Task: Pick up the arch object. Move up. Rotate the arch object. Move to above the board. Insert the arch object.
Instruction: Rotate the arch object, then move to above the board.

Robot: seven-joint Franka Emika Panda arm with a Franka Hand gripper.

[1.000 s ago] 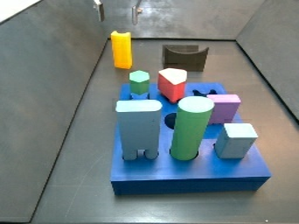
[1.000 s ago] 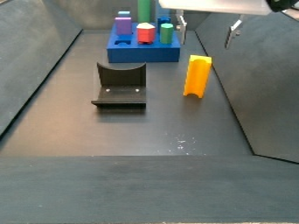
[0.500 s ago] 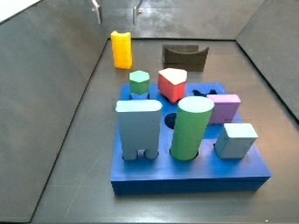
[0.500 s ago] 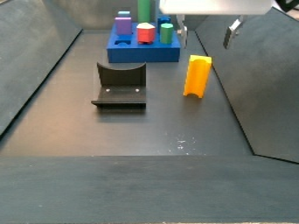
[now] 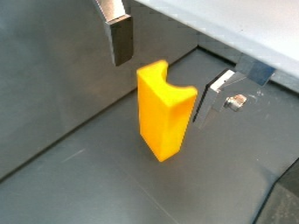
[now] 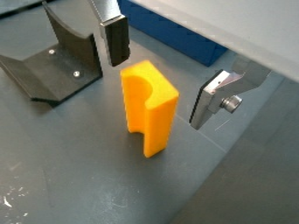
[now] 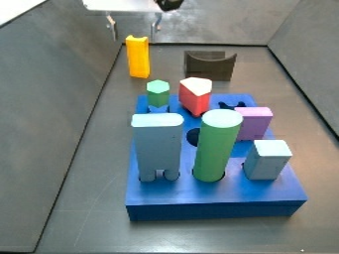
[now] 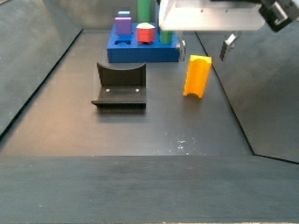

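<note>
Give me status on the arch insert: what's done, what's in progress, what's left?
Done: nothing yet. The arch object stands on the floor, apart from the board.

In hand: the approach. The hand is open above the arch object, fingers on either side, not touching in both wrist views.

Left: close and lift, rotate, carry over the board, insert. The fixture stands beside the arch object.

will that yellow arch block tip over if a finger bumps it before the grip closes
Likely yes: the arch block stands upright, tall and slim on a small base, so a sideways knock could topple it. It looks rigid with flat sides, so the open gripper straddling it should clamp it without it bending.
</note>
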